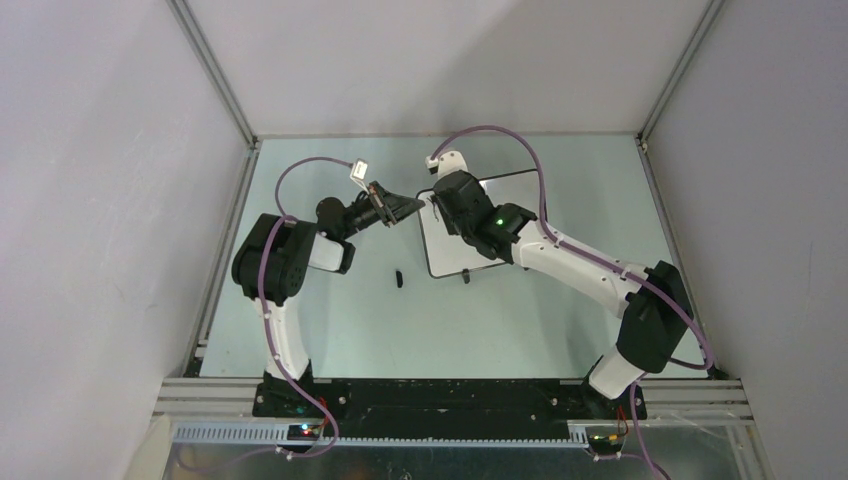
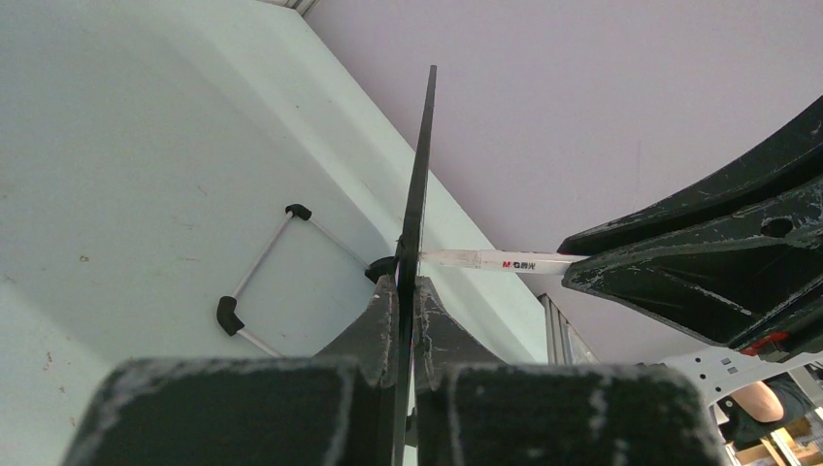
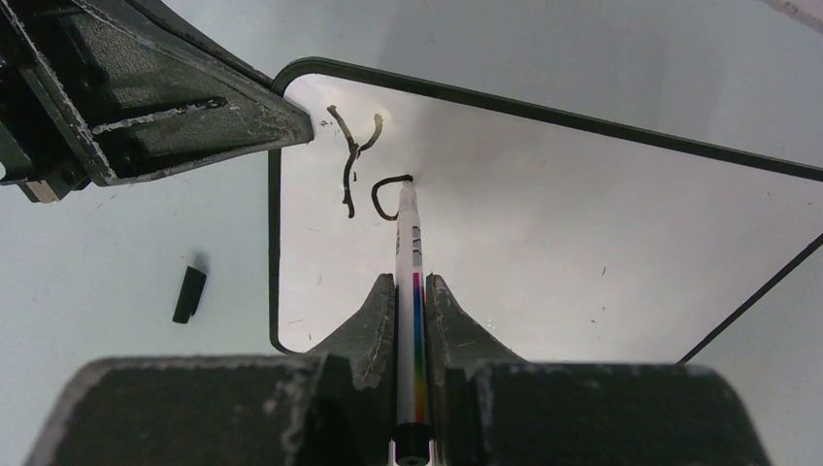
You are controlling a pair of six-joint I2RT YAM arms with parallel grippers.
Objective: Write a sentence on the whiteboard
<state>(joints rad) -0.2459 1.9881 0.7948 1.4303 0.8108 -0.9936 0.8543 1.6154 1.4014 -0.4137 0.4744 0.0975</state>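
The small glossy white rectangular whiteboard with a thin black frame [image 1: 452, 250] sits at the middle of the pale green worktop [image 1: 520, 330], toward the far side. The left end effector [image 2: 408, 291] is clenched on the board's left edge, near its far-left corner. The left wrist view shows the frame edge-on, pinched between the two fingers. In that view a thin wire stand with two black feet [image 2: 258, 275] shows beside the board.

The right end effector [image 3: 411, 287] is clamped on a white marker with a rainbow stripe down its barrel [image 3: 408, 233]. The marker's tip touches the board near the far-left corner. The sentence in thin black strokes [image 3: 351, 163] is only a "Y" and a partial curve beside it, where the tip rests. A small black marker cap [image 1: 398, 277] lies on the worktop just left of the board's near-left corner.
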